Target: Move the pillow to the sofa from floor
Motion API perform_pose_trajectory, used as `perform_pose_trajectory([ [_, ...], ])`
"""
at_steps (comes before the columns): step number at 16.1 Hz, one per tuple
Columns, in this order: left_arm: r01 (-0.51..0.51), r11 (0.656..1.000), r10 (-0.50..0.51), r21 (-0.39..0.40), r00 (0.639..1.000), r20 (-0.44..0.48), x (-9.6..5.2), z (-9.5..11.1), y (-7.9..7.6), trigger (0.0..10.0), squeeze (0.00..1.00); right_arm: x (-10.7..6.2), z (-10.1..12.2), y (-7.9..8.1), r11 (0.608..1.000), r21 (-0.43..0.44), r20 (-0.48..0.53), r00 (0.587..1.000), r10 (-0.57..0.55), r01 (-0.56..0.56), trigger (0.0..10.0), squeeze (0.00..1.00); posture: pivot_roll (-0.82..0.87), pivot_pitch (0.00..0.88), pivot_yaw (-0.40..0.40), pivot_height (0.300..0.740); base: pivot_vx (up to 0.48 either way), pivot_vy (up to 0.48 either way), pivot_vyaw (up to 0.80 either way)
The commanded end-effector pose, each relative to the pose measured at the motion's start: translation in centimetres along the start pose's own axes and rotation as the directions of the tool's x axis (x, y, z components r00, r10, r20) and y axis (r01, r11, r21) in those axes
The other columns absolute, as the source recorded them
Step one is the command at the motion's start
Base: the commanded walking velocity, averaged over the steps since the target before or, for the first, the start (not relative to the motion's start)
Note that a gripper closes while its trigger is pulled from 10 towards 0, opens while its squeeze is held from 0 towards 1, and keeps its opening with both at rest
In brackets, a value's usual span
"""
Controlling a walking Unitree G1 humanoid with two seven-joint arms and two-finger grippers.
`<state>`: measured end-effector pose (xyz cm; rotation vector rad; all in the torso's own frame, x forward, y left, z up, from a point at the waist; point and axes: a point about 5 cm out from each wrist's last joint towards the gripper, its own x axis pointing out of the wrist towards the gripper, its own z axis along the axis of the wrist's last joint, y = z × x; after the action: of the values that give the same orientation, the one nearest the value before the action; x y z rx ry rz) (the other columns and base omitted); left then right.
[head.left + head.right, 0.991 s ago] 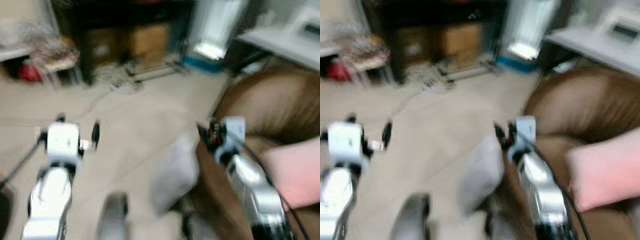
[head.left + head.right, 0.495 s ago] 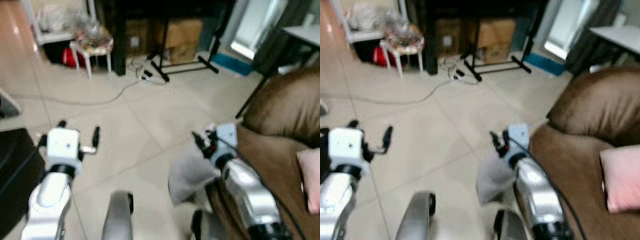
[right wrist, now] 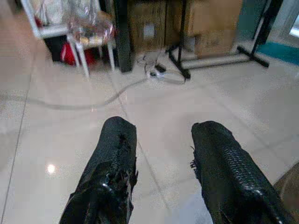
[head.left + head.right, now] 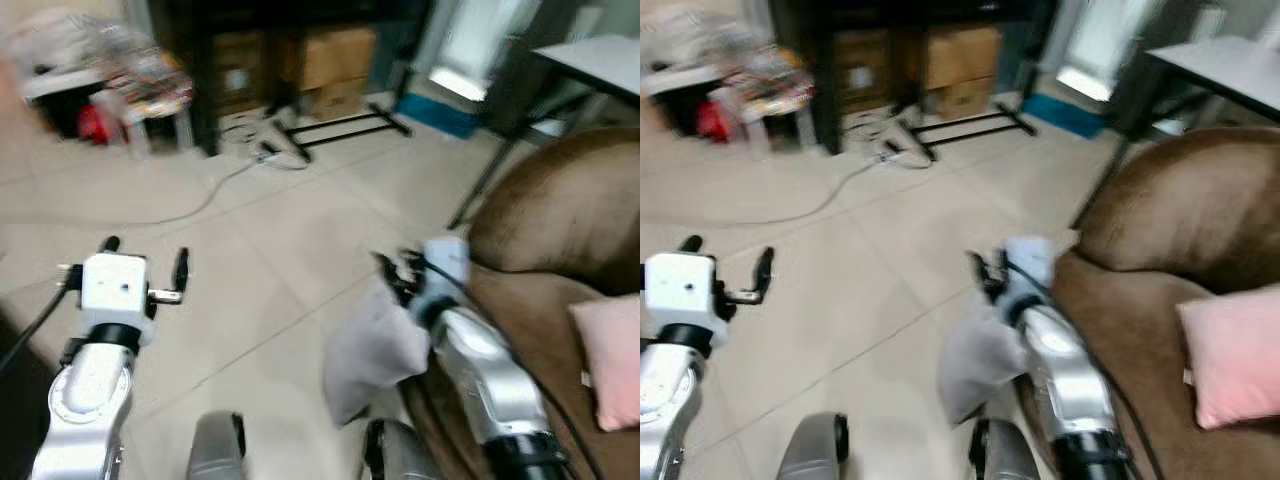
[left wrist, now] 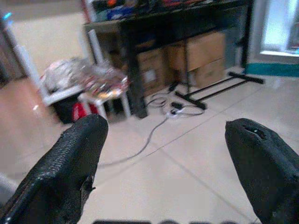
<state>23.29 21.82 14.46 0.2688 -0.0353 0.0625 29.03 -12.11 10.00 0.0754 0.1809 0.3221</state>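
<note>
Landmark: brown sofa (image 4: pixel 560 250), filling the robot's right side.

Grey pillow (image 4: pixel 372 345) rests on the floor just beside the sofa's front edge, below the right gripper (image 4: pixel 395 280). The wrist view shows that gripper's fingers (image 3: pixel 110 172) parted with a gap between them and a pale edge of fabric low in that gap. Whether they pinch a corner of the pillow or the cloth is merely caught against them, cannot tell; head views are blurred at the contact.

Judgement: the pillow is low and close to the sofa so it needs only a short lift onto the seat. Not yet on the cushion.

Pink pillow (image 4: pixel 610 365) already lies on the sofa seat, farther in than the grey one. It limits free seat space.

Left gripper (image 4: pixel 142 265) is held out over bare floor, well apart from the sofa, fingers (image 5: pixel 70 163) spread wide, holding nothing. Likely idle, kept clear for balance.

Cable (image 4: pixel 190 205) trails across the floor beyond, away from the sofa.
</note>
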Motion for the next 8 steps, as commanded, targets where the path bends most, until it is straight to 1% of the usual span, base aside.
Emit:
perform_pose_trajectory([
  [1,0.040,0.999,-0.040,-0.021,0.999,0.002,-0.05,-0.01,-0.94,10.0,0.00,-0.64,-0.48,-1.64,0.998,-0.005,-0.020,0.998,-0.057,0.057,10.0,0.00,0.06,0.000,-0.095,0.590,0.270,0.000,0.00],
  [5,0.059,0.998,-0.059,-0.009,0.998,0.001,0.05,-0.01,-1.02,10.0,0.00,-0.72,-0.60,-1.58,0.998,0.008,-0.017,0.998,-0.064,0.064,10.0,0.00,0.06,0.000,-0.080,0.590,0.271,0.000,0.00],
  [8,0.081,0.997,-0.081,0.001,0.997,0.001,0.18,0.06,-1.00,10.0,0.00,-0.75,-0.80,-1.44,0.997,0.017,-0.013,0.997,-0.080,0.080,10.0,0.00,0.05,0.000,-0.053,0.590,0.269,0.000,0.00],
])
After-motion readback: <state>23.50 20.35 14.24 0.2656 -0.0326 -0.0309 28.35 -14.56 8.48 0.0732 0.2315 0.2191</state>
